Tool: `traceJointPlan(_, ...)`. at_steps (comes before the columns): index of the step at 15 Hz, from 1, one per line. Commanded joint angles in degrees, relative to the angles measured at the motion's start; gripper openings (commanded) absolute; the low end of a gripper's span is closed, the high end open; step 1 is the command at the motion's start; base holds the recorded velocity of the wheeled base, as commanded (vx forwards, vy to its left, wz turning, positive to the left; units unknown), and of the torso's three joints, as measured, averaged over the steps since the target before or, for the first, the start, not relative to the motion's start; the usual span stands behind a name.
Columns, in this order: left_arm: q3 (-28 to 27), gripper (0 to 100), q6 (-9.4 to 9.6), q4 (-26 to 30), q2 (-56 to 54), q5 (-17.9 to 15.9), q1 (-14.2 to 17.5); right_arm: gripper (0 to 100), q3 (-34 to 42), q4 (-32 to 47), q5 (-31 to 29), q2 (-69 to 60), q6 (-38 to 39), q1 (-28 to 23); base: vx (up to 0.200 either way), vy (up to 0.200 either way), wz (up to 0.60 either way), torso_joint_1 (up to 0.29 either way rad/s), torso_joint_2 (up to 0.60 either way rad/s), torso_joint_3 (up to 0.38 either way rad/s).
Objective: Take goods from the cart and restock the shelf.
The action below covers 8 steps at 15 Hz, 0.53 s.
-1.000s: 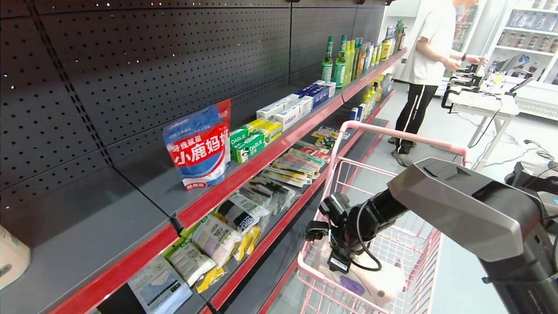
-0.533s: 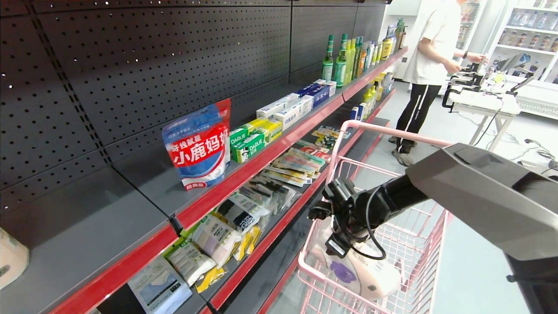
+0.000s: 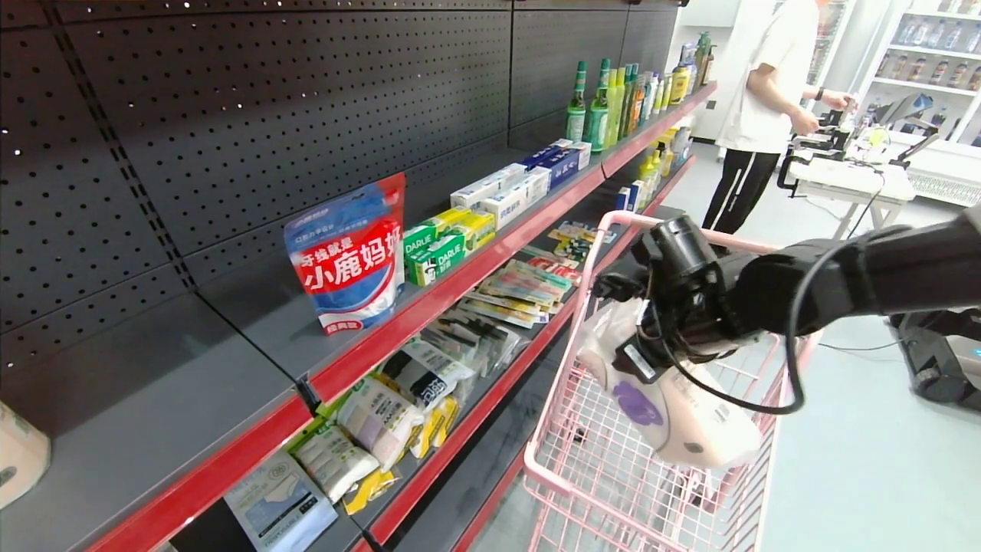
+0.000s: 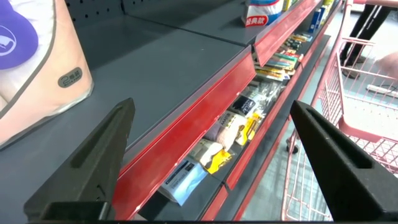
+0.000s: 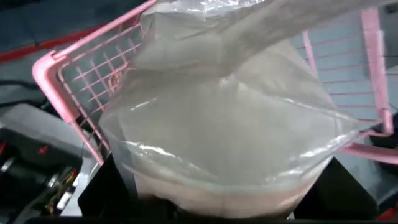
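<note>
The right gripper [image 3: 625, 330] has its fingers [image 5: 109, 196] clamped on the toilet paper pack [image 3: 674, 406], which hangs tilted in the air above the pink wire cart [image 3: 622, 218], beside the shelf [image 3: 191, 360] and not yet over it. The left gripper [image 4: 205, 162] hovers above the upper shelf deck with its fingers [image 4: 87, 168] set wide apart, holding nothing. Principal hazard: the hold appears to bear on the loose wrap at the upper end of the pack, so the thin film may stretch, tear or slide out under the hanging load. Secondary hazard: the suspended pack may swing and catch the cart handle or the red shelf lip, or topple the standing pouch [image 3: 349, 257] on the deck. The wrap is clear, glossy and creased, and the contents are soft, rounded, pale rolls that will compress and give no firm edge. The cart is an open grid of thin rods, while the shelf deck is flat, smooth grey metal backed by perforated black panels. A second roll pack [image 4: 31, 62] stands on the deck near the left gripper.
</note>
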Motion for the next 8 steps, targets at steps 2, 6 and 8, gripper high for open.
traceJointPlan(2, 0.01, 100, 0.0, 0.03, 0.09, 0.01, 0.01, 0, 4.01, -0.01, -3.1, -16.23, 1.26, 0.18, 0.0, 0.0, 0.0, 0.0, 0.0, 0.0)
traceJointPlan(6, 0.01, 100, 0.0, -0.06, 0.09, 0.01, 0.01, 0, 13.5, -0.01, -8.82, -36.97, 1.44, 1.41, 0.0, 0.0, 0.0, 0.0, 0.0, 0.0)
traceJointPlan(8, 0.01, 100, 0.09, 0.03, 0.09, 0.01, 0.01, 0, 17.02, -0.27, -9.7, -44.61, 1.44, 1.41, 0.0, 0.0, 0.0, 0.0, 0.0, 0.0)
